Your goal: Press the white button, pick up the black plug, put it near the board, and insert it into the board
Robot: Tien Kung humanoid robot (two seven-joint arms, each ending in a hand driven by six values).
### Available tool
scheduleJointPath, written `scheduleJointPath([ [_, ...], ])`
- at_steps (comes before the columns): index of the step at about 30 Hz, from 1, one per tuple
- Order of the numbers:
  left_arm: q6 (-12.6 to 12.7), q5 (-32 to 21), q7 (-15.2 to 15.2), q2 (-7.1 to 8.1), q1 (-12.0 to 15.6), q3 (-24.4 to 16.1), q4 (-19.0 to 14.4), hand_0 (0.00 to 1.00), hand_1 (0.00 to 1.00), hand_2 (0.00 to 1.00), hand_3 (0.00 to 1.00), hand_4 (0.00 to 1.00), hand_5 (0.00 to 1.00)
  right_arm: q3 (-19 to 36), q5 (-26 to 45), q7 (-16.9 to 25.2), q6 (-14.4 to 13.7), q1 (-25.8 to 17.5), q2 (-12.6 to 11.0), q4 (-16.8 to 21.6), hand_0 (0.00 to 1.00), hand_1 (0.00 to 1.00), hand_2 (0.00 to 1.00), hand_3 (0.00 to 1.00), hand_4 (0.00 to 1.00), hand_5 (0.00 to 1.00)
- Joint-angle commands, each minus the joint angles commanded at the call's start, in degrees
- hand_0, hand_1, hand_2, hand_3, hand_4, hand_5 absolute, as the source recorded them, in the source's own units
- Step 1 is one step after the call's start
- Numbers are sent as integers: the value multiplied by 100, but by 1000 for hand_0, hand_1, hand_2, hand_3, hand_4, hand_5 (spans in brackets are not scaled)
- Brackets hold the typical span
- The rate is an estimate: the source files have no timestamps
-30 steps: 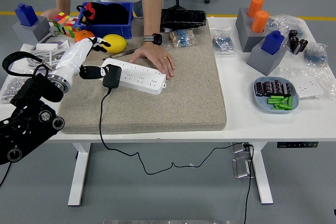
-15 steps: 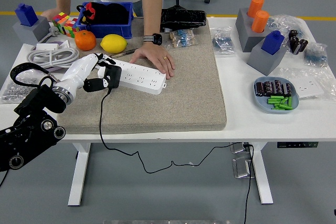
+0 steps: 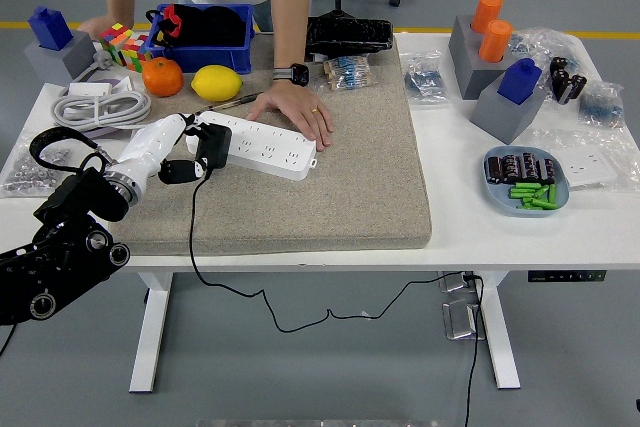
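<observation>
A white power strip [image 3: 262, 144] lies on the grey mat [image 3: 330, 197], angled from upper left to lower right. The black plug [image 3: 213, 144] stands on the strip's left end, and its black cord [image 3: 192, 237] runs down over the mat's front edge. My left hand [image 3: 190, 150], white with dark fingertips, comes in from the lower left and is curled against the plug's left side, thumb below and fingers above. A person's hand [image 3: 296, 111] lies flat at the strip's far edge and holds it down. The right arm is out of view.
An orange [image 3: 162, 76], a lemon [image 3: 217, 82], a coiled white cable [image 3: 100, 107] and a blue bin [image 3: 205, 35] crowd the back left. The person's other hand [image 3: 100, 25] rests by a colour cube [image 3: 122, 44]. Grey blocks [image 3: 508, 102] and a blue dish [image 3: 526, 182] stand at the right.
My left arm has dropped and pulled towards the front and slightly right, uncovering the orange. The plug has stayed at the strip's left end. The person's hand has not moved.
</observation>
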Motion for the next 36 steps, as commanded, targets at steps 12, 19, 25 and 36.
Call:
scheduleJointPath([
  [12,-1,-110,-67,-175,-178,170,405,858,810,730,698,578,2,38,4,4,2,-14,4,2,680,570,549,571,673,208],
  [19,12,-160,-106,-248,-234,234,537,857,808,729,698,580,2,40,7,5,2,-13,12,1,679,571,548,571,673,208],
  [25,22,-164,-123,-306,-295,240,616,859,810,728,697,582,2,36,9,5,2,-17,11,0,680,571,547,571,673,209],
  [36,31,-218,-157,-446,-459,321,811,859,812,731,699,610,2,42,14,11,1,8,8,4,680,569,547,571,673,209],
])
